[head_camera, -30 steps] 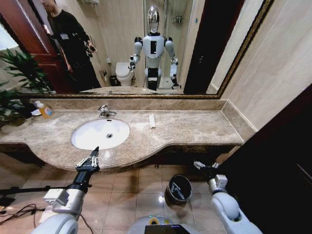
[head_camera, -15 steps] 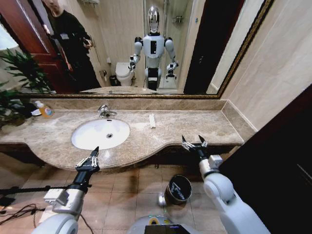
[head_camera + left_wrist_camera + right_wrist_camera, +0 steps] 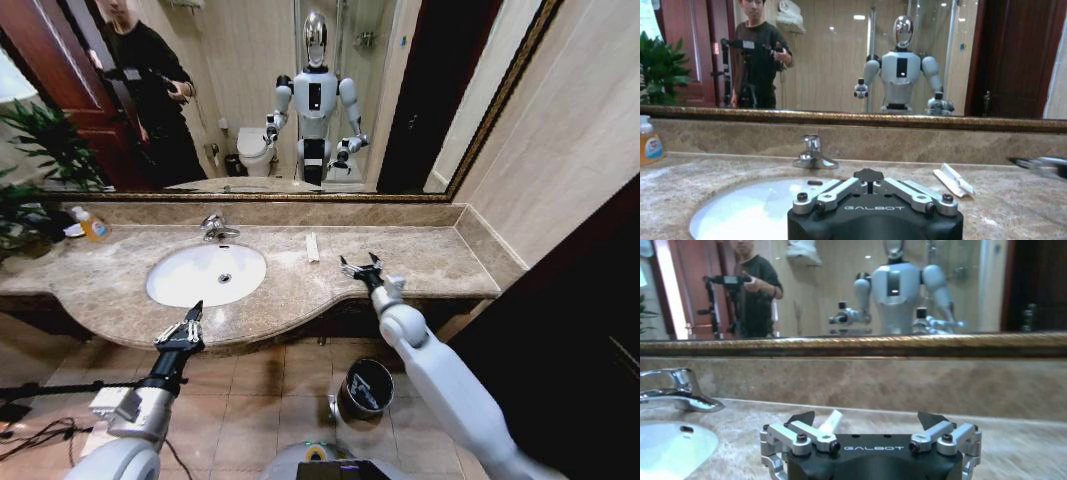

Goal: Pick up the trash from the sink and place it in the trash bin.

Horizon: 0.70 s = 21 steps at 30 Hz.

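The white oval sink [image 3: 190,288] sits in the beige marble countertop [image 3: 420,262], and its bowl looks bare. A flat white packet of trash [image 3: 312,247] lies on the counter to the right of the basin, also seen as a packet [image 3: 834,418] in the right wrist view and as a packet [image 3: 953,179] in the left wrist view. My right gripper [image 3: 360,262] hovers open over the counter's front edge, a little right of the packet. My left gripper [image 3: 182,322] stays shut, level with the counter's front edge before the sink. On the floor below stands the dark round trash bin [image 3: 366,388].
A chrome faucet [image 3: 215,229] stands behind the basin. A yellow-orange bottle [image 3: 93,226] and a plant [image 3: 40,150] are at the far left. A mirror runs along the back wall. A dark panel [image 3: 570,330] closes the right side.
My right arm has risen from floor level beside the bin and swung left, up over the counter's front edge. The left arm has not moved.
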### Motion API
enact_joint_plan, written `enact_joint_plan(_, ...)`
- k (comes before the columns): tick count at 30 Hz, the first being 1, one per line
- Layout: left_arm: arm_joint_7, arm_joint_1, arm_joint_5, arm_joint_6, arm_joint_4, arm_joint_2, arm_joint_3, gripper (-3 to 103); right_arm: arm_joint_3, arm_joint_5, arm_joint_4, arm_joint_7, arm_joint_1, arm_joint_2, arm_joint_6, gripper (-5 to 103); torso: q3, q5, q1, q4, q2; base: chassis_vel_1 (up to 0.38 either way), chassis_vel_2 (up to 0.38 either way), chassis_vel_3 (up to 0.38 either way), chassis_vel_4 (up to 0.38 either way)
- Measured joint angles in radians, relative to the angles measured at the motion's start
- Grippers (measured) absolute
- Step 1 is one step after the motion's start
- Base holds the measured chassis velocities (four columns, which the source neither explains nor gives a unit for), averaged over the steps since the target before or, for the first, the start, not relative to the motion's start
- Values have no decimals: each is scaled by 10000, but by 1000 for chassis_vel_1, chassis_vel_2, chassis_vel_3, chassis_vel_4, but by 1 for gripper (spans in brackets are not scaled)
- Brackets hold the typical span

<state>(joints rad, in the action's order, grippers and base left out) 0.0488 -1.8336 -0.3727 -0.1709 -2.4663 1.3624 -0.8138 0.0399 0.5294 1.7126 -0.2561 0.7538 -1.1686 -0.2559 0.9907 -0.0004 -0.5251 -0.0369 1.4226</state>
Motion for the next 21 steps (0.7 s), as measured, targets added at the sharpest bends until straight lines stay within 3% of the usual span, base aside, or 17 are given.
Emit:
enact_joint_plan(7, -2, 0, 0, 0, 0, 0, 0, 0, -1094, 522, -1186, -553, -1432, -648, -731, 100, 0, 2, 0, 0, 0, 0, 0, 0, 0)
enact_joint_plan(21, -1, 0, 0, 0, 0, 0, 1, 0, -1641, 1183, -2736, -1112, -2308, -1605, -1571, 101, -1, 1, 1, 1, 0, 0, 0, 0, 0)
